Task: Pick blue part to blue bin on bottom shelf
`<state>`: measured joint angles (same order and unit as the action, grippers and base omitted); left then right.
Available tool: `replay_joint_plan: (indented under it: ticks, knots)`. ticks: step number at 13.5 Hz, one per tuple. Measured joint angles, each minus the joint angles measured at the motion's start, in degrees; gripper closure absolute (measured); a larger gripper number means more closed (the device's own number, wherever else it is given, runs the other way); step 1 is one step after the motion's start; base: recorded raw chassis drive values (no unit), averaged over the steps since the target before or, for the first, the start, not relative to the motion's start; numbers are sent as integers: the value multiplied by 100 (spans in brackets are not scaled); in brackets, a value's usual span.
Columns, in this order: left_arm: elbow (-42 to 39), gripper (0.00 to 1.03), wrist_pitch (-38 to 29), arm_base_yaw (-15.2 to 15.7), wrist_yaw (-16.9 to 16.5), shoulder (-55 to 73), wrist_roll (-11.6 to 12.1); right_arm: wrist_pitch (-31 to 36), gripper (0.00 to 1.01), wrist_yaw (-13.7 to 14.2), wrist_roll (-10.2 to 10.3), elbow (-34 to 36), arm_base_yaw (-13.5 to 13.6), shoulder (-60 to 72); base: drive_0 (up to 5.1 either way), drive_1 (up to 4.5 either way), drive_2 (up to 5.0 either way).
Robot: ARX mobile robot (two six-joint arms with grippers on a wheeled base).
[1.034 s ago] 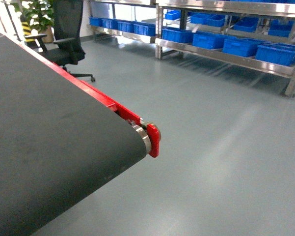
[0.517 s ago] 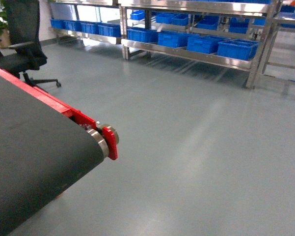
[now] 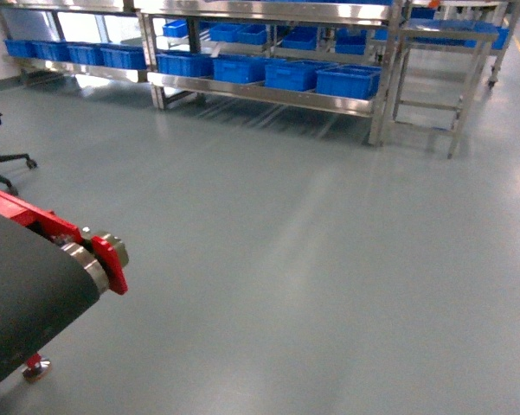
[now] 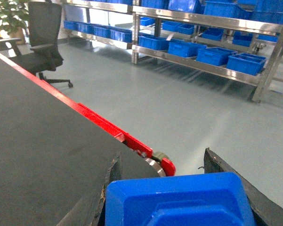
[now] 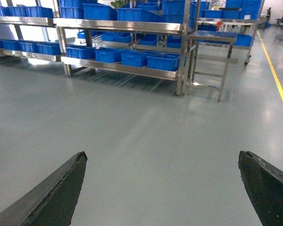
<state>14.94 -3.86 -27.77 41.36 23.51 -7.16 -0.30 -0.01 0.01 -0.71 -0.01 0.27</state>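
Currently left jaws clamp the blue part beside the conveyor belt, right jaws spread wide, empty.

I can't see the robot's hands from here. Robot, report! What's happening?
Left hand shut on blue part. Right hand open, nothing in it. Blue bins on bottom shelf across open floor; conveyor at left.

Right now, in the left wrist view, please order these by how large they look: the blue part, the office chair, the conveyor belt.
1. conveyor belt, the largest.
2. blue part, enlarged by nearness, between the left gripper fingers.
3. office chair, smallest because far.
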Motion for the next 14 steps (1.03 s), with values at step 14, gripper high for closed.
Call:
replay_joint_plan:
  ticks: [14]
  knots:
    - [0, 59, 0, 0, 0, 0, 0, 0, 3, -2, 0, 0, 0, 0, -161, -161, -161]
